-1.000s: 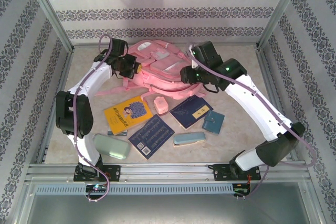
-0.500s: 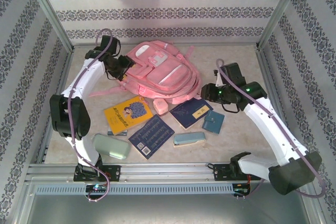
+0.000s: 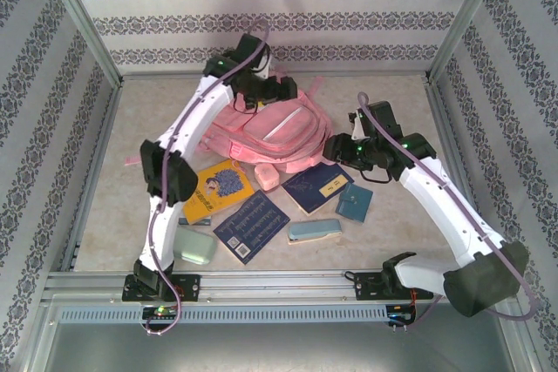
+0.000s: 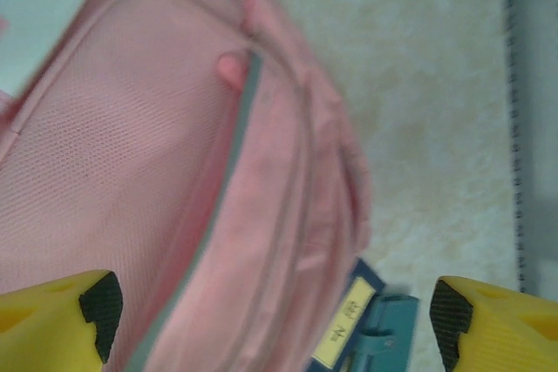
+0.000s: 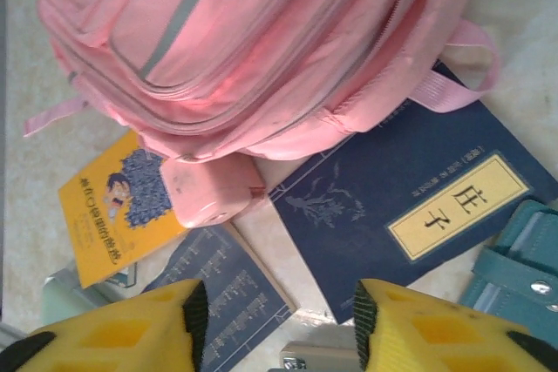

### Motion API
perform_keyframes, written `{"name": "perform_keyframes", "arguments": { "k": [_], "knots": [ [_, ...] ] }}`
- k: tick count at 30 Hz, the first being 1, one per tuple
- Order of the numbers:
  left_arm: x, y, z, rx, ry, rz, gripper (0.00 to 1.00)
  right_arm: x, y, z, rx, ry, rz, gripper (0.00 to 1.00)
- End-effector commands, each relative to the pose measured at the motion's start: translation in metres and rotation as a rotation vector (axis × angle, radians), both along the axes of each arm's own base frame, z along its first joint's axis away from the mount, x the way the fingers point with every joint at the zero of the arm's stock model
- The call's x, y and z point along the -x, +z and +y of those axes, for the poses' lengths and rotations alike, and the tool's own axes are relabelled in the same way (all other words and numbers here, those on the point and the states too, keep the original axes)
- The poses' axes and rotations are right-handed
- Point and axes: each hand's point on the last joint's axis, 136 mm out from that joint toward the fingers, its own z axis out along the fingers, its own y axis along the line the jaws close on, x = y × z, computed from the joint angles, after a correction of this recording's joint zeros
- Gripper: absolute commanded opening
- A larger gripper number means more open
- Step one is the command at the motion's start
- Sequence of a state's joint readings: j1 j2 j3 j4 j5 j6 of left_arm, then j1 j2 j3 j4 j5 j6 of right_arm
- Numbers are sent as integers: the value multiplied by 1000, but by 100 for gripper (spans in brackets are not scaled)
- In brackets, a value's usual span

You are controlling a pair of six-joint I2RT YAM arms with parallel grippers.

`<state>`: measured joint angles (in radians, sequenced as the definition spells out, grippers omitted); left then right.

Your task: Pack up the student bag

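The large pink fabric backpack [image 3: 277, 132] is seen lying flat toward the far middle of the pale table [image 3: 410, 102]. In the top view its far left part is hidden by the white left arm, which is stretched across it. The left gripper [image 3: 281, 91] is held over the bag's far edge. In the blurred left wrist view its yellow fingers [image 4: 44, 320] are cut off by the lower frame edge and are spread wide, with nothing between them. The right gripper [image 5: 279, 324] is held beside the bag's near right corner, jaws apart and empty. A dark blue book with a yellow title label [image 5: 410, 206] is partly covered by the bag's edge and a pink strap. A small pink case [image 5: 214, 189] is pressed against the bag's near edge, and a yellow paperback [image 3: 218, 187] is partly hidden by the left arm's elbow.
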<state>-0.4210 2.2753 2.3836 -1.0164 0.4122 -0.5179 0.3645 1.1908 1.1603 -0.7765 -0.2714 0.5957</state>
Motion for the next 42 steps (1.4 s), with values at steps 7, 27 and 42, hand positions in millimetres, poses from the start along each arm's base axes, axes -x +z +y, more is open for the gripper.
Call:
{"name": "perform_keyframes", "arguments": {
  "k": [7,27,42],
  "knots": [
    [-14,-44,-34,143,-116,79,81,43,-23,-22,31,6,46,39],
    [-18,-93,-57,240,-140,177,51,48,-49,-21,35,26,101,28],
    [-38,11,-39,355,-114,1,0,3,-33,-20,-104,-139,70,19]
  ]
}}
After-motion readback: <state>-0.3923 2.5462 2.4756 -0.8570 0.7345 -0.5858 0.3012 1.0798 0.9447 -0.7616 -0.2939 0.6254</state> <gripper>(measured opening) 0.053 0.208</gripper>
